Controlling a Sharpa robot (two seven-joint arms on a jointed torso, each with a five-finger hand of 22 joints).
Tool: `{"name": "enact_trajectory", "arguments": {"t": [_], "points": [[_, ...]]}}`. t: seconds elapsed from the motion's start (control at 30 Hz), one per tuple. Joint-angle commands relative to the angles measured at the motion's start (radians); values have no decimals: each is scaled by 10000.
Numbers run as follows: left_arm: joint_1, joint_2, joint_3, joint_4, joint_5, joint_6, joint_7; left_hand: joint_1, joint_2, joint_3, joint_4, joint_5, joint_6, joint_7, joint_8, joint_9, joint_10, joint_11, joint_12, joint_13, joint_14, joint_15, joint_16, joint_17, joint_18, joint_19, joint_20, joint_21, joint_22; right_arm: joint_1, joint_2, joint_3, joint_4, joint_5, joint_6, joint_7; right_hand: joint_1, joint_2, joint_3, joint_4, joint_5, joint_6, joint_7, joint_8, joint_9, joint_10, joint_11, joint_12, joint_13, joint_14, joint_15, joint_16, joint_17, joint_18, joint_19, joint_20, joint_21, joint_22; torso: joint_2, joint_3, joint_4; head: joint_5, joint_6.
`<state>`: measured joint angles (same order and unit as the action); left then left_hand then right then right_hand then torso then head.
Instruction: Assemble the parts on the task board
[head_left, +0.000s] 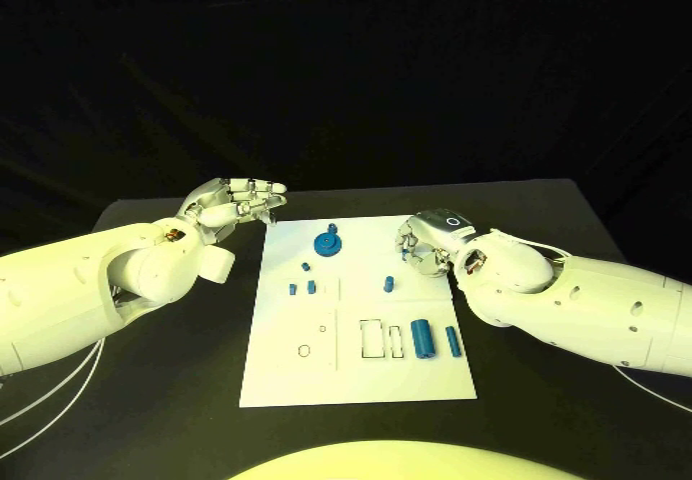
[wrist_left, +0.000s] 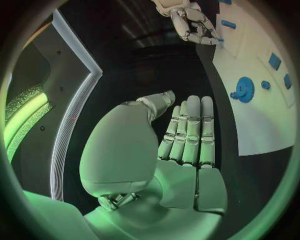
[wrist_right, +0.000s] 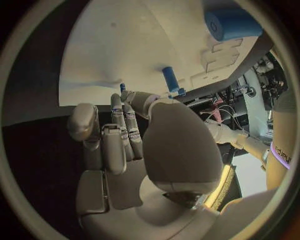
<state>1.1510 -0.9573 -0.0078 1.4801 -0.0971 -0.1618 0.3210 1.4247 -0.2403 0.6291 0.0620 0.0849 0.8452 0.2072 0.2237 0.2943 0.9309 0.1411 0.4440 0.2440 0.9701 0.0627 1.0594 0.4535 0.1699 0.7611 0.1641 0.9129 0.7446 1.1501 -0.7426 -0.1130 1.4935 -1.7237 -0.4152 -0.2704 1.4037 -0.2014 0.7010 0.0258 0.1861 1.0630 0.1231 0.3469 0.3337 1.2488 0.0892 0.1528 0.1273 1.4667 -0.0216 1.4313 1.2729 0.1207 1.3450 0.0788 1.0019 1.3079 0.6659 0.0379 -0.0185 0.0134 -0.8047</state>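
The white task board (head_left: 361, 375) lies in the middle of the table. A blue gear (head_left: 329, 243) sits near its far edge, also the gear (wrist_left: 242, 89) in the left wrist view. Small blue pegs (head_left: 307, 267) (head_left: 389, 283) stand farther in. A thick blue cylinder (head_left: 423, 338) and a thinner one (head_left: 451, 340) lie at the right. My left hand (head_left: 238, 205) hovers off the board's far left corner, its fingers (wrist_left: 190, 130) straight, side by side and holding nothing. My right hand (head_left: 428, 240) hangs over the board's far right part, fingers (wrist_right: 122, 125) bent, with a small blue peg gripped in them.
Outlined slots (head_left: 372, 337) and a small ring mark (head_left: 303, 350) show on the board's near half. Black table (head_left: 548, 230) surrounds the board on all sides. The peg (wrist_right: 170, 79) and the thick cylinder (wrist_right: 231, 22) stand nearer to me than my right hand.
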Motion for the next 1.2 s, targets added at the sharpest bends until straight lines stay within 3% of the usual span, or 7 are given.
{"name": "enact_trajectory", "arguments": {"t": [0.03,0.3,0.6,0.77,0.9,0.97,1.2], "points": [[3,2,8,-11,-45,108,18,39,37,-67,0,34,-77,19,-42,-16,-87,14,-23,-17,12,78,-54,-18,117,31,68,-58,-18,47,-134,46,232,270,-430,270,-73,1,55,7,6,70,-37,49,16,470,-408,11,7,435,-66,21,10,-106,20,-55,22,119,-13,-4,-16,33,25],[3,20,8,-15,-45,132,11,37,36,-72,1,35,-91,23,-47,-19,-100,18,-23,-20,13,82,-58,-20,117,31,71,-64,-21,170,-522,135,1234,575,-695,419,-83,-1,64,0,0,73,-38,48,20,478,-409,2,4,441,-67,33,35,-112,31,-56,52,136,-21,-18,-46,102,83],[0,55,7,26,-74,139,67,49,47,-73,-2,40,-112,29,-54,-24,-122,24,-23,-25,11,86,-66,-24,118,33,76,-74,-26,-29,-265,152,2389,519,-920,668,-92,-2,71,-5,-4,74,-37,47,22,483,-409,-7,1,445,-67,41,52,-114,33,-57,63,144,-50,-36,-48,546,-4],[-2,74,7,69,-105,104,103,57,55,-71,-5,43,-116,32,-54,-26,-127,26,-21,-26,10,87,-69,-25,119,33,77,-77,-28,-237,154,121,2493,394,-892,758,-95,0,80,-12,-1,72,-35,44,24,486,-408,-16,-1,446,-68,44,58,-109,23,-58,39,137,-41,-62,-43,860,-47],[-3,81,7,118,-114,6,165,57,55,-71,-5,43,-116,32,-54,-26,-127,26,-21,-26,10,87,-69,-25,119,33,77,-77,-28,-510,538,88,2397,268,-908,840,-98,0,83,-14,-1,71,-34,42,25,486,-408,-20,-2,443,-68,37,42,-106,17,-58,25,132,-24,-51,-34,1058,-99],[-3,80,7,157,-113,-103,258,57,55,-71,-5,43,-116,32,-54,-26,-127,26,-21,-26,10,87,-69,-25,119,33,77,-77,-28,-688,714,78,2318,189,-942,892,-100,2,89,-18,2,67,-33,39,26,486,-406,-27,-4,443,-68,38,44,-104,11,-59,12,128,-22,-45,-32,1239,-202],[-3,82,7,314,-31,-490,560,28,69,-88,21,41,-128,45,-51,-29,-147,40,-9,-31,-7,104,-88,-32,113,22,90,-103,-40,-1193,1172,55,1950,35,-991,938,-106,7,110,-37,17,56,-27,28,28,485,-402,-52,-11,440,-67,30,29,-97,-4,-61,-20,121,-10,-61,-8,1572,-377]]}}
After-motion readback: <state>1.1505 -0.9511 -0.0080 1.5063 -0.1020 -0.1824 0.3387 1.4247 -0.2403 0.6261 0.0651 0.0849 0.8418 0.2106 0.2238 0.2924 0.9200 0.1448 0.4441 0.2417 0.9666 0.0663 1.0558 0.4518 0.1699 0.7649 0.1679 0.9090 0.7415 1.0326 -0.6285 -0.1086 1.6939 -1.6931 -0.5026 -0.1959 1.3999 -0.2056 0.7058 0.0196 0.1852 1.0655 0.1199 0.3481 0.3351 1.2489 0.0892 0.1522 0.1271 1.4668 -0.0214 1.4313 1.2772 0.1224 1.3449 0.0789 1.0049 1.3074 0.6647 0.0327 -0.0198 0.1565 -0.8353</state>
